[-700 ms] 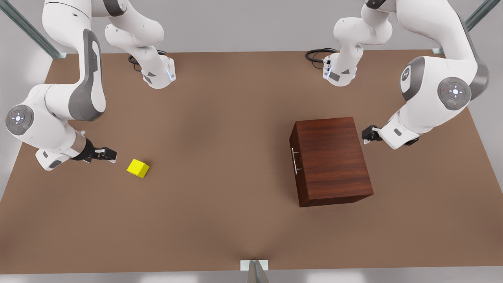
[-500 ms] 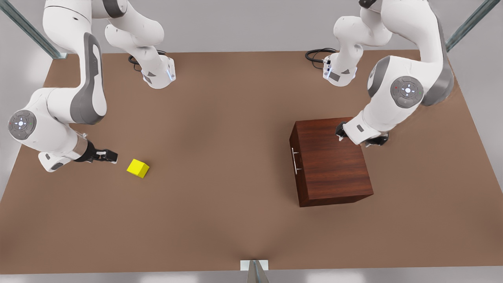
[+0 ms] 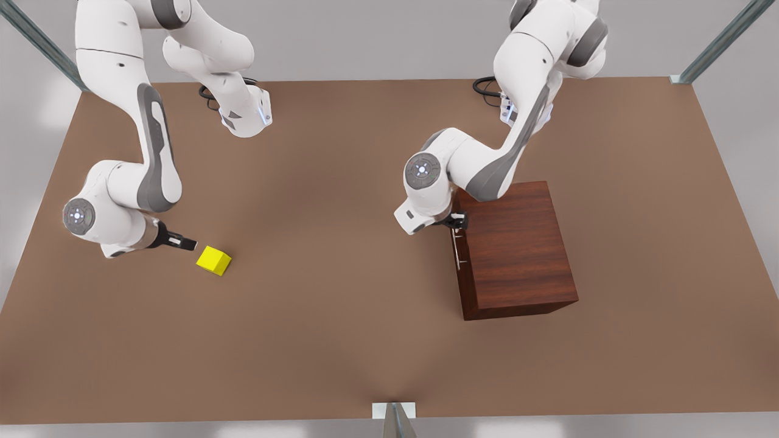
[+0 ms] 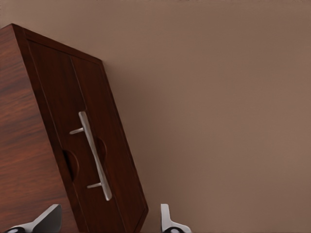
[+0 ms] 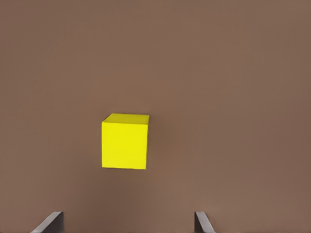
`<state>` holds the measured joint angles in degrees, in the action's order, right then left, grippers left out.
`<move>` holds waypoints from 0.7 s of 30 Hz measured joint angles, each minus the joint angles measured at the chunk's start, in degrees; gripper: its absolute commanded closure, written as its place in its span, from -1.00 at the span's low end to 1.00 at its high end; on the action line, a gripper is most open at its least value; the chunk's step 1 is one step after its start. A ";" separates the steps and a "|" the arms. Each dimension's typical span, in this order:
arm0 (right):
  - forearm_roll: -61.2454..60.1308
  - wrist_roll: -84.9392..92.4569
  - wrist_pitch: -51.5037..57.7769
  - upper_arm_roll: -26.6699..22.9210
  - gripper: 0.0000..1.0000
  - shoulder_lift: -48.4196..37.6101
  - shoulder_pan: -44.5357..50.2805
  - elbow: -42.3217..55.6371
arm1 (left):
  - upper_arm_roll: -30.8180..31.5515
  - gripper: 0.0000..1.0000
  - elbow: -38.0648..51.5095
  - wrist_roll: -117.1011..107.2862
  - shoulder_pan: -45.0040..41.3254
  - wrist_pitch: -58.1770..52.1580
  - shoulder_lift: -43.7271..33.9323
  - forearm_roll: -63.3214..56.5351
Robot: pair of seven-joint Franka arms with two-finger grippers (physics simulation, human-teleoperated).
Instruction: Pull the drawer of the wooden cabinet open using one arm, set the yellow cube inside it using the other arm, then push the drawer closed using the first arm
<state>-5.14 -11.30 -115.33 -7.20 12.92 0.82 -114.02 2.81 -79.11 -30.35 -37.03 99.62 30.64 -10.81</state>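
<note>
Left end effector [image 3: 457,220]: on the arm at the front view's right, it hovers at the upper corner of the wooden cabinet's front face, just above the end of the handle. Its fingertips [image 4: 167,222] stand wide apart with nothing between them.
Right end effector [image 3: 185,244]: on the arm at the front view's left, low over the table and just beside the yellow cube, not touching it. Its fingers [image 5: 51,222] are spread, wider than the cube.
Yellow cube [image 3: 213,260]: sits flat on the table at the front view's left, well apart from the cabinet – bare table on every side except toward the right end effector.
Wooden cabinet [image 3: 517,249]: stands on the table at the front view's right, turned slightly, its front face toward the front view's left.
Drawer [image 4: 92,150]: closed, its panel flush with the cabinet front.
Handle [image 4: 95,155]: a slim silver bar standing proud of the panel on two posts, ungripped.
Table [image 3: 341,304]: a broad open stretch lies between cube and cabinet – and in front of the drawer face.
</note>
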 measured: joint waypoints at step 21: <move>-0.56 -12.01 -26.54 0.73 -1.00 8.75 2.98 -8.10 | -0.79 -1.00 0.00 -25.11 -1.26 8.10 9.43 -16.46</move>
<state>-5.70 -23.32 -141.86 -6.47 21.66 3.80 -122.12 2.03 -79.11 -55.46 -38.29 107.72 40.07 -27.27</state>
